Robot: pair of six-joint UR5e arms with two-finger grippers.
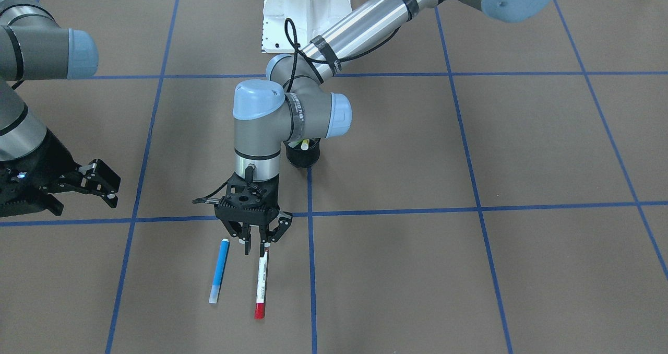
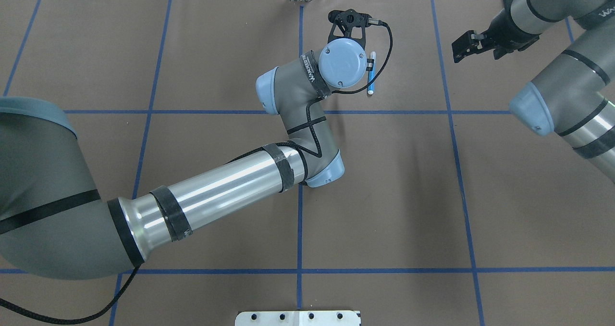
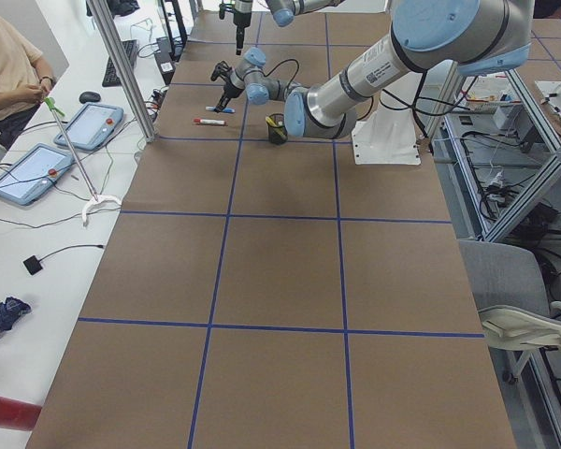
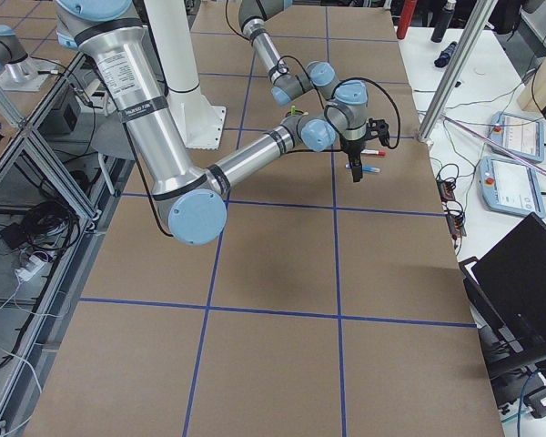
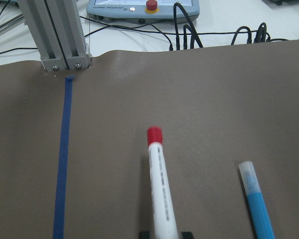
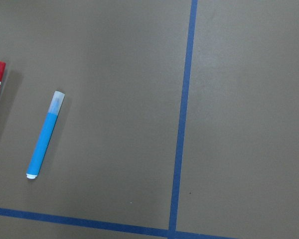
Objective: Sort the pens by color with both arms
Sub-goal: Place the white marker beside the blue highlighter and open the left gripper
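My left gripper (image 1: 255,245) points down at the table and is opening above the white pen with red ends (image 1: 261,286). That pen lies along the brown mat and shows between the fingertips in the left wrist view (image 5: 159,189). The blue pen (image 1: 219,270) lies loose beside it and also shows in the right wrist view (image 6: 44,137). The black mesh cup (image 1: 303,155) stands behind the left wrist, with the yellow pen (image 1: 305,144) and a green one in it. My right gripper (image 1: 102,184) is open and empty, off to the side, above the mat.
Blue tape lines (image 1: 311,270) divide the mat into squares. An aluminium post (image 5: 55,35) and a tablet with a red button (image 5: 144,7) stand just past the mat's far edge. The white pedestal base (image 1: 305,14) is behind the cup.
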